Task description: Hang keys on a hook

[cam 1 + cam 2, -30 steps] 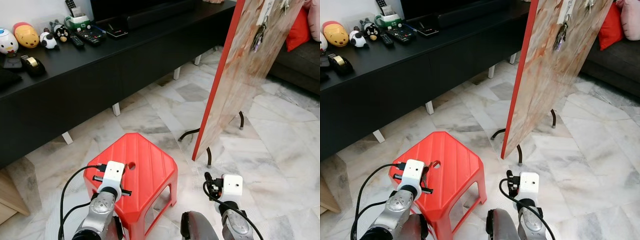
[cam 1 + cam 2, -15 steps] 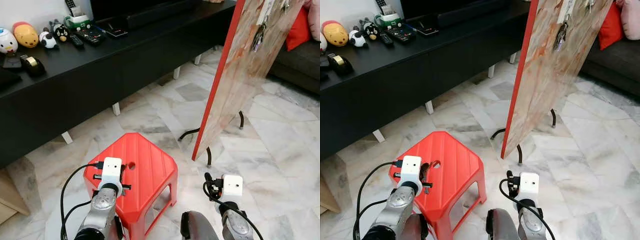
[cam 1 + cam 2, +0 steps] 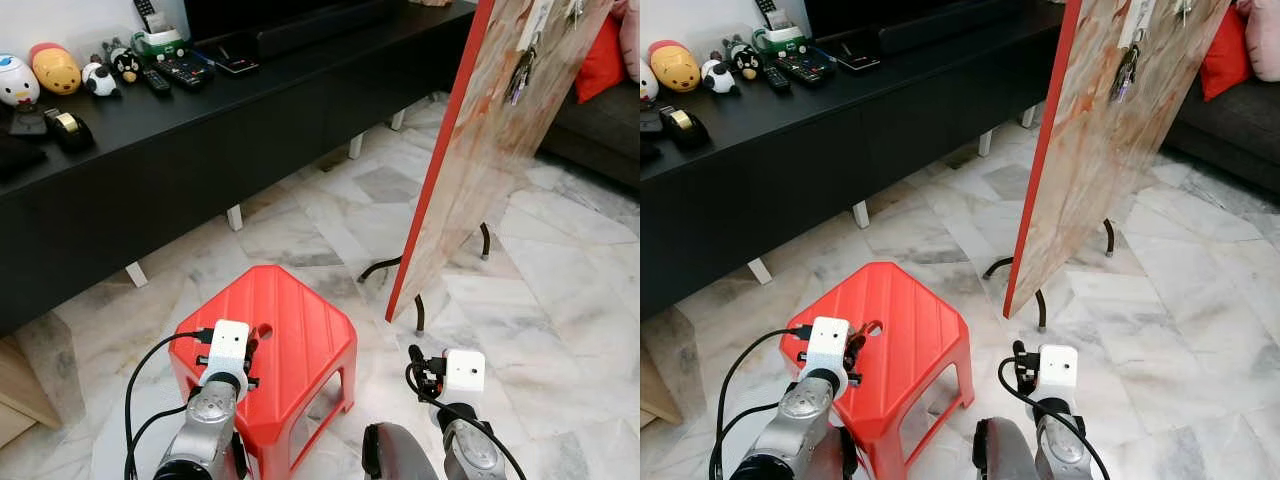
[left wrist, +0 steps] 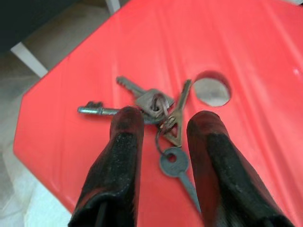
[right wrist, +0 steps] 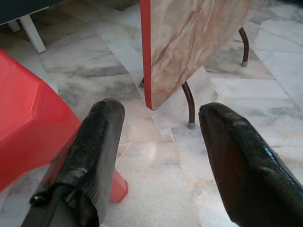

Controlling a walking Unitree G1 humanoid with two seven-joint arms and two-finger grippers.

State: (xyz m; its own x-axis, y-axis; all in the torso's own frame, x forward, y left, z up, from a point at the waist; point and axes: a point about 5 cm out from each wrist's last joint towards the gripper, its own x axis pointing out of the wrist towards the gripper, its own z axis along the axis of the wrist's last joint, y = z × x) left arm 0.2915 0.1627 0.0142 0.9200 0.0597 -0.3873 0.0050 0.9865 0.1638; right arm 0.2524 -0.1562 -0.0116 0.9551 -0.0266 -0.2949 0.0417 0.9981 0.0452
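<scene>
Left gripper (image 4: 163,125) is held just above the red stool (image 3: 290,330), its two black fingers (image 4: 124,142) spread moderately and gripping nothing. Between and just beyond those fingertips lies the bunch of keys (image 4: 158,118), flat on the stool top beside the round hole (image 4: 212,89) in the seat. The keys are fanned out from a small ring (image 4: 161,105) at the middle of the bunch: one long key points away to one side, another toward the hole, and a round-headed key (image 4: 173,163) lies back toward the wrist, between the two fingers. The ring itself is seen almost centred in the gap, slightly nearer one finger.

Right gripper (image 5: 158,142) is held low over the marble floor beside the stool, fingers wide apart and empty, pointed toward the foot of the leaning board (image 3: 490,150). It is well apart from the keys; the left arm is plainly the nearer one.

The coming move is judged to be a short descent onto the stool top and a closing across the ring, since the bunch already lies directly ahead of the left fingers. Because the keys lie flat on smooth plastic, they may slide rather than lift.

High on the board, beyond the stool, another set of keys (image 3: 518,72) is seen hanging already; the hooks are judged to be there.
</scene>
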